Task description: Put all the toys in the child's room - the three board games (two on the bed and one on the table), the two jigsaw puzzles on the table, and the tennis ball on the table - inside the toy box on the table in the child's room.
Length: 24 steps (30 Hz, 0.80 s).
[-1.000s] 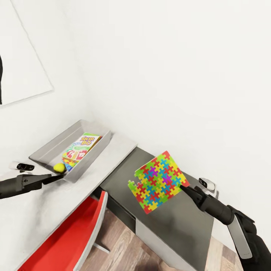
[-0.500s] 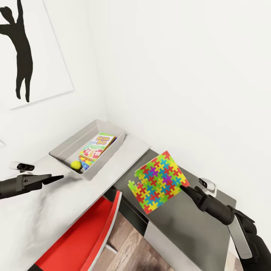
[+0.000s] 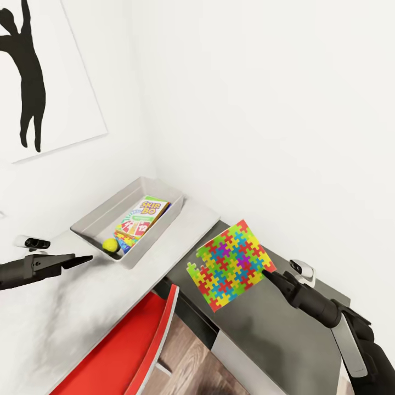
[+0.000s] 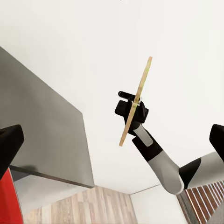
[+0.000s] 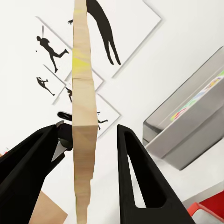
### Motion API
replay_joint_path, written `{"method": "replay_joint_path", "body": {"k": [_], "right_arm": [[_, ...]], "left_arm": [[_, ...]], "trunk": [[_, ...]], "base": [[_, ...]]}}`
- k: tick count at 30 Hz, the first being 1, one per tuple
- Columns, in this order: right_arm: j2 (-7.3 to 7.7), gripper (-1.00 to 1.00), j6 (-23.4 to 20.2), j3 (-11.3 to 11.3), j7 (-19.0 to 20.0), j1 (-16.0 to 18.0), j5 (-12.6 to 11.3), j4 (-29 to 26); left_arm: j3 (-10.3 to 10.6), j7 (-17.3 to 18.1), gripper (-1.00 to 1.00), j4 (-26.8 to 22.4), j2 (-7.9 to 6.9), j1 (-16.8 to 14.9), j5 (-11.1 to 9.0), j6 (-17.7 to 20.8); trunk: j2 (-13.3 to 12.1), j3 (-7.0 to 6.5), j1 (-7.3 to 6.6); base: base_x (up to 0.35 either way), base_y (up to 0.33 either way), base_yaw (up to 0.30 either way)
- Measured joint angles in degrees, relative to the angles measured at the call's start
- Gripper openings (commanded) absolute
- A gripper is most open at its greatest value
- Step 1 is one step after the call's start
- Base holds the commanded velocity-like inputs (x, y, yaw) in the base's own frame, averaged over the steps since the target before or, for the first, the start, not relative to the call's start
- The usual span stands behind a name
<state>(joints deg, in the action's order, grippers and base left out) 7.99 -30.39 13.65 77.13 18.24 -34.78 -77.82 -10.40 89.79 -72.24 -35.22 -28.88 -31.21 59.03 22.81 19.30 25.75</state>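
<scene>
Over by the wall corner, the toy box (image 3: 93,216) sits on the pale top of the table (image 3: 71,307), and it's already got stuff in it: the Skip-Bo board game (image 3: 142,215) lying flat, the tennis ball (image 3: 111,244) at the box's near end, plus a bit of something colourful poking out from under the Skip-Bo that I can't identify. So a good part of the job looks done, though I can't count everything inside from here.

What's left for sure is the jigsaw puzzle (image 3: 230,265) that the right gripper (image 3: 269,270) is pinching by one corner, held up in the air above the dark lower wing of the table, well apart from the toy box. In the right wrist view the board (image 5: 83,112) is edge-on, pressed to one finger with a gap to the other.

The left gripper (image 3: 82,259) is empty, its fingers spread wide in its wrist view, hovering just beside the toy box's near end.

Room-wise: the path from the puzzle to the toy box looks open. The red chair (image 3: 126,351) is tucked below the table's edge. I'd watch the toy box's rim and the wall right behind it, since the puzzle is almost as wide as the box.
</scene>
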Motion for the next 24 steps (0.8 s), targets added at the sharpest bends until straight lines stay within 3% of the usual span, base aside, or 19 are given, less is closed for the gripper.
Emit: {"method": "replay_joint_path", "body": {"k": [24], "right_arm": [[0.04, -1.00, 0.0, 0.1, 0.0, 0.0, 0.0, 0.3]], "left_arm": [[0.0, 0.0, 1.00, 0.1, 0.00, 0.0, 0.0, 0.0]], "trunk": [[0.0, 0.00, 0.00]], "base": [[0.063, 0.034, 0.000]]}}
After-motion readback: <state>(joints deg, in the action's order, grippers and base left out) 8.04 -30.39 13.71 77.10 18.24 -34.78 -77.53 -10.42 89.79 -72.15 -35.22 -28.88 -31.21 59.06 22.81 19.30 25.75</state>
